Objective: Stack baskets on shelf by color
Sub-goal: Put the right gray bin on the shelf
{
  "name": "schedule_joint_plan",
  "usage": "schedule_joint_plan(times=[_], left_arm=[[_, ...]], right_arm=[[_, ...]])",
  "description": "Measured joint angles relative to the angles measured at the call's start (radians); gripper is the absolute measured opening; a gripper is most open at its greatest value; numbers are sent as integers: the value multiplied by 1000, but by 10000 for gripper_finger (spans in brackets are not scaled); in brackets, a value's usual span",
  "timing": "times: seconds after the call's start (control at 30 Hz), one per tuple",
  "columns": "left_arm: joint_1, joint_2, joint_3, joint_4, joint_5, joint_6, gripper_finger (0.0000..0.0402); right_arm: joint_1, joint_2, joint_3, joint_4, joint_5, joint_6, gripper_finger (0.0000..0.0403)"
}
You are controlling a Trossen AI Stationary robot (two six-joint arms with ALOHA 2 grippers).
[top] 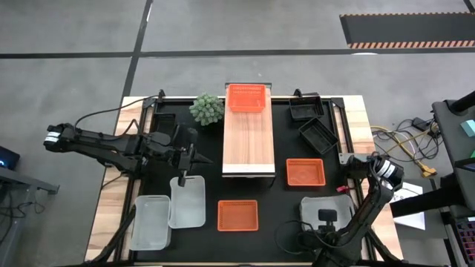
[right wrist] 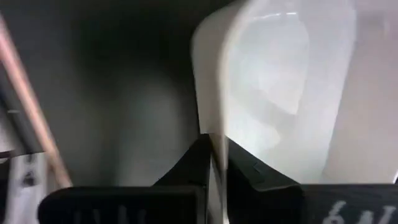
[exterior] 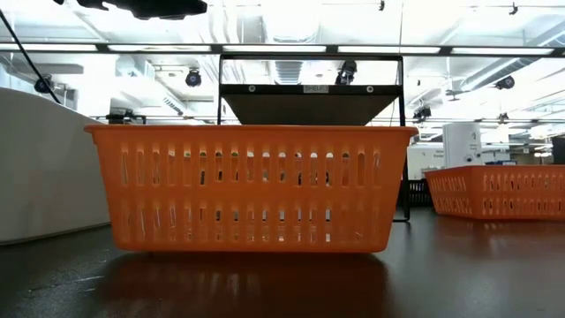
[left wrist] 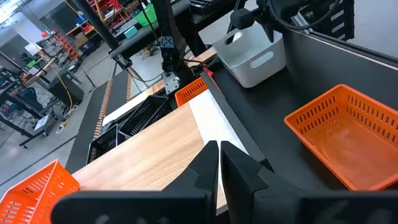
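The shelf [top: 249, 141] stands mid-table with a red-orange basket [top: 246, 98] on its far end. Two more red-orange baskets rest on the table, one to the shelf's right [top: 305, 172] and one near [top: 237, 215]. Two white baskets [top: 187, 202] [top: 151, 221] lie near left. Two black baskets [top: 306, 111] [top: 318, 136] sit far right. My left gripper [top: 200, 158] [left wrist: 219, 158] is shut, just left of the shelf's near end, holding nothing. My right gripper [top: 326, 217] is shut on a third white basket [top: 320, 206] at near right. My right gripper pinches the white basket's wall at its rim [right wrist: 214, 140], which runs between the two fingers, one on each side of it. The fingers come from above, pointing down. In the left wrist view the basket [left wrist: 249, 56] appears to stand on the table.
A small spiky green plant [top: 207, 109] stands left of the shelf's far end. The shelf's middle and near parts show bare wood. In the low view a red-orange basket [exterior: 252, 185] fills the foreground, with the shelf [exterior: 309, 97] behind it.
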Motion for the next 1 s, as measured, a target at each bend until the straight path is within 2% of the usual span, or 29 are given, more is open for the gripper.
schedule_joint_plan(times=[0.37, 0.57, 0.77, 1.0], left_arm=[[1, -19, 11, 4, -35, 81, 2], [1, -53, -1, -7, -56, 124, 2], [1, -109, -2, -29, -59, 128, 2], [1, -162, -6, -35, -60, 127, 2]], right_arm=[[-120, -3, 281, -305, 1, 11, 8], [-191, -74, 307, -299, 125, -4, 8], [-292, -148, 307, -296, 152, -12, 8], [-401, -244, 307, -295, 318, -91, 8]])
